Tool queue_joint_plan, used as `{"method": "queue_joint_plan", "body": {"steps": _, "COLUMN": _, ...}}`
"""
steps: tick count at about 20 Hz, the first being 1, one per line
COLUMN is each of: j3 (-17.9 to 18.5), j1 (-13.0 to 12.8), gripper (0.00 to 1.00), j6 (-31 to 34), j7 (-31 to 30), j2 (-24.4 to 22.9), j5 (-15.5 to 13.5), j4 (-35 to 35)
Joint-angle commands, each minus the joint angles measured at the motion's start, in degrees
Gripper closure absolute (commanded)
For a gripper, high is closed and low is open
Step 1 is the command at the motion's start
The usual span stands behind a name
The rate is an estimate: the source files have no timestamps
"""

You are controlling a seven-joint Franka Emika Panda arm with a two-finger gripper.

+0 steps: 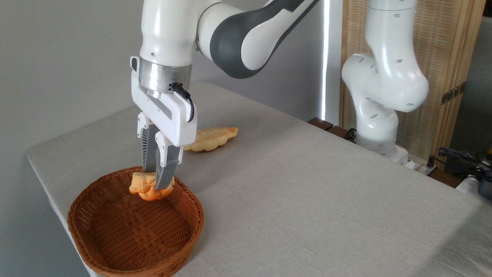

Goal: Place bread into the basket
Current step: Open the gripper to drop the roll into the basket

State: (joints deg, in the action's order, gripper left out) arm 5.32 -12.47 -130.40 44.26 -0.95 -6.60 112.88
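Claw (157, 180) releasing bread (148, 188) over basket (115, 254) far rim; basket sits at table (307, 200) left edge.

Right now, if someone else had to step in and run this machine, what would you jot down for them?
Gripper: opening to release the bread, pointing straight down.
Bread: over the far side of the basket, inside the rim's outline; whether it touches the weave, I cannot tell.
Long pastry: lying on the table behind the basket, untouched.
Done: bread picked up and brought to the basket.
Left: finish opening the fingers to release it, then lift the arm away.
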Motion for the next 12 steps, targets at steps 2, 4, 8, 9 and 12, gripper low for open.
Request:
{"method": "queue_joint_plan", "body": {"steps": 2, "j3": 0.0, "j1": -0.5, "gripper": 0.0, "j6": -0.9, "j7": -0.8, "j2": 1.1, "j5": -0.8, "j4": -0.7}}
{"method": "queue_joint_plan", "body": {"steps": 4, "j3": 0.0, "j1": -0.5, "gripper": 0.0, "j6": -0.9, "j7": -0.8, "j2": 1.0, "j5": -0.8, "j4": -0.6}}
{"method": "queue_joint_plan", "body": {"steps": 8, "j3": 0.0, "j1": -0.5, "gripper": 0.0, "j6": -0.1, "j7": -0.9, "j2": 0.8, "j5": -0.7, "j4": -0.6}}
{"method": "queue_joint_plan", "body": {"steps": 9, "j3": 0.0, "j1": -0.5, "gripper": 0.0, "j6": 1.2, "j7": -0.9, "j2": 0.3, "j5": -0.7, "j4": -0.6}}
{"method": "queue_joint_plan", "body": {"steps": 12, "j3": 0.1, "j1": -0.5, "gripper": 0.0, "j6": 4.4, "j7": -1.9, "j2": -0.5, "j5": -0.3, "j4": -0.7}}
